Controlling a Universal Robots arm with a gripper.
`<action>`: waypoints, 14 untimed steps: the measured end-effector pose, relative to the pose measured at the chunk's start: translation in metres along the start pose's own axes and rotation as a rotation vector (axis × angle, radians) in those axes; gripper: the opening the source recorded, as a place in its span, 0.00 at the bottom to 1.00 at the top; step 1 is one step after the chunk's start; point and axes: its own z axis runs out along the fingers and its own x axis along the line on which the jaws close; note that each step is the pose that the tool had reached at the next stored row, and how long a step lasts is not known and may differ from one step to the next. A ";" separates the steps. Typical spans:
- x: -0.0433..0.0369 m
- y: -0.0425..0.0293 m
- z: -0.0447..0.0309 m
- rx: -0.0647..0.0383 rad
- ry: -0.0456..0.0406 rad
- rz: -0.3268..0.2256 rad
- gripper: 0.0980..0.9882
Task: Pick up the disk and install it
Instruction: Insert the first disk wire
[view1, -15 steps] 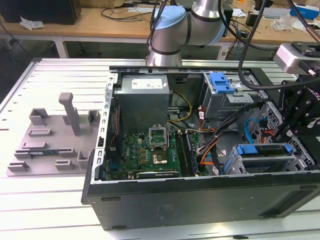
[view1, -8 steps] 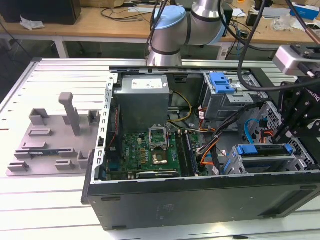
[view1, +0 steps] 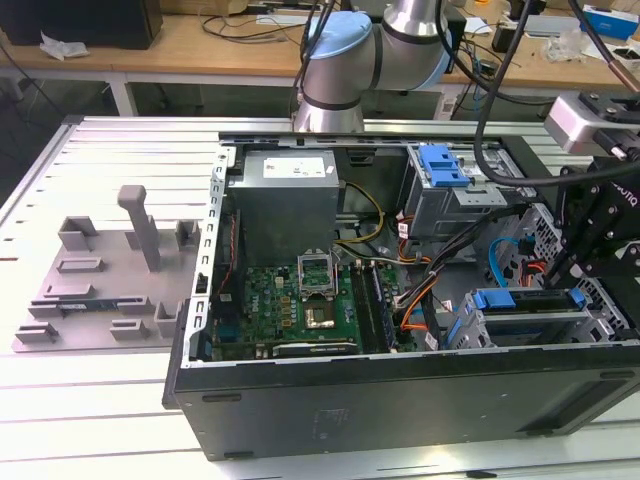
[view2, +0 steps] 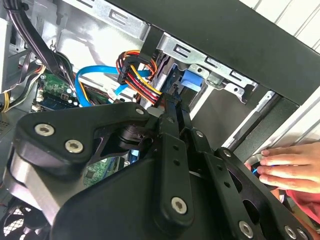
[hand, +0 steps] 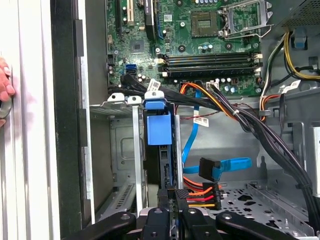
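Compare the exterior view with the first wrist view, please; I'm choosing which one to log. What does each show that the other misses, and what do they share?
Exterior view's own: the grey fixture plate on the exterior view's left, and the arm's blue-capped joint behind the case. First wrist view's own: a hand resting outside the case wall. Shared: the motherboard and the blue-framed disk sitting in its drive cage.

Exterior view overlooks the open computer case (view1: 400, 400); both wrist views peer closely inside.
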 end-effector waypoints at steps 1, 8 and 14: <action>0.0000 0.0000 0.0005 0.000 -0.0001 0.000 0.07; -0.0001 -0.0001 0.0034 0.000 0.0001 0.000 0.07; -0.0001 -0.0002 0.0061 0.000 0.0000 0.000 0.07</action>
